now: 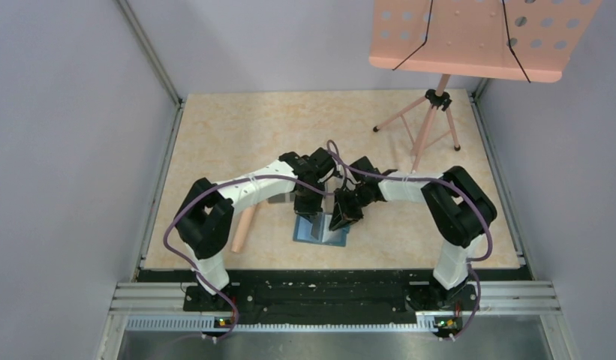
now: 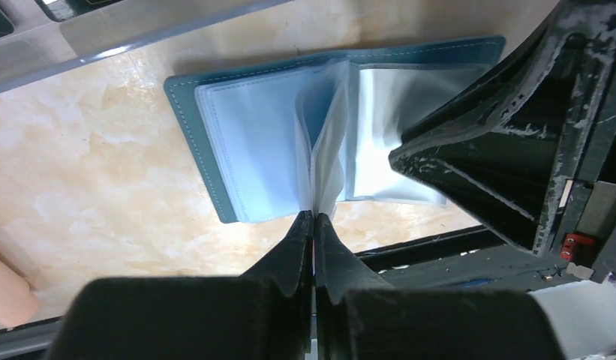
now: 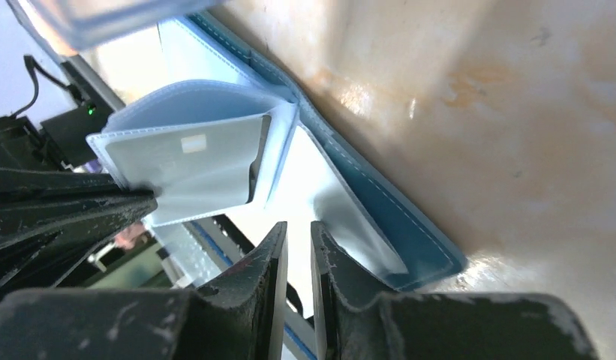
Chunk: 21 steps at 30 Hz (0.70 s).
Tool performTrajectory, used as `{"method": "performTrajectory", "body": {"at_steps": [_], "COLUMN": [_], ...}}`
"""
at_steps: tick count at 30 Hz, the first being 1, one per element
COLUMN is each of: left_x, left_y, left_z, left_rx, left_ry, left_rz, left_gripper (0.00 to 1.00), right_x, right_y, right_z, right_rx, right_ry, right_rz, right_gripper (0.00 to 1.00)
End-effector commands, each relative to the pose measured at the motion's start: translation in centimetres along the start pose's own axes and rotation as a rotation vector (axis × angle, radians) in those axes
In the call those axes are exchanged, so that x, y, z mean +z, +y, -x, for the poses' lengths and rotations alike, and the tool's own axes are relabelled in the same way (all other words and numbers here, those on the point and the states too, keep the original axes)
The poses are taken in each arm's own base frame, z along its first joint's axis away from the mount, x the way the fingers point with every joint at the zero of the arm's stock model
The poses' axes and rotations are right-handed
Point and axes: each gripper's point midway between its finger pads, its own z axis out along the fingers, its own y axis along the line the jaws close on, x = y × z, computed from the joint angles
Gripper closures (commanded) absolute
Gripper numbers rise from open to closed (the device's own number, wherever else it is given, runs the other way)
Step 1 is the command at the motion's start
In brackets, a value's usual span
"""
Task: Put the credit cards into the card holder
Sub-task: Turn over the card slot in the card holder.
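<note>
Card holder (image 2: 248, 142) open, right jaws overhanging it, clear box (image 2: 102, 34) just beside

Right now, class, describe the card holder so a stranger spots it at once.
Find the beige table, then the middle of its near edge. The card holder lies open, teal with pale inner sleeves, unlike the pink cylinder and clear box beside it.
</note>
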Motion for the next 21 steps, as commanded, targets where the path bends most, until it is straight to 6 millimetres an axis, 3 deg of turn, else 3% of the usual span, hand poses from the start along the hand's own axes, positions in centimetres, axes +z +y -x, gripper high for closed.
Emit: {"method": "performTrajectory", "body": {"at_steps": [1,12,21], "left_x": [-1.3,-1.0,-1.1], "left_y": [-0.1,-1.5,0.3], "left_z": [0.9,2.0,2.2], "left_rx": [-0.016,-0.022,-0.022], "left_ry": [-0.020,-0.002,-0.002], "left_rz": [0.012,-0.005,0.112], "left_gripper": [1.00,1.00,1.00], "right_x": [-2.0,-4.8,-6.7], "right_y": [0.0,-2.4,-3.3], "right_z": [1.7,2.8,2.8], "right_rx": [-0.097,-0.148,-0.163], "right_ry": [-0.084,-0.166,-0.192], "right_rz": [-0.138,-0.366,-0.488], "right_gripper": [0.82,0.80,0.80]}}
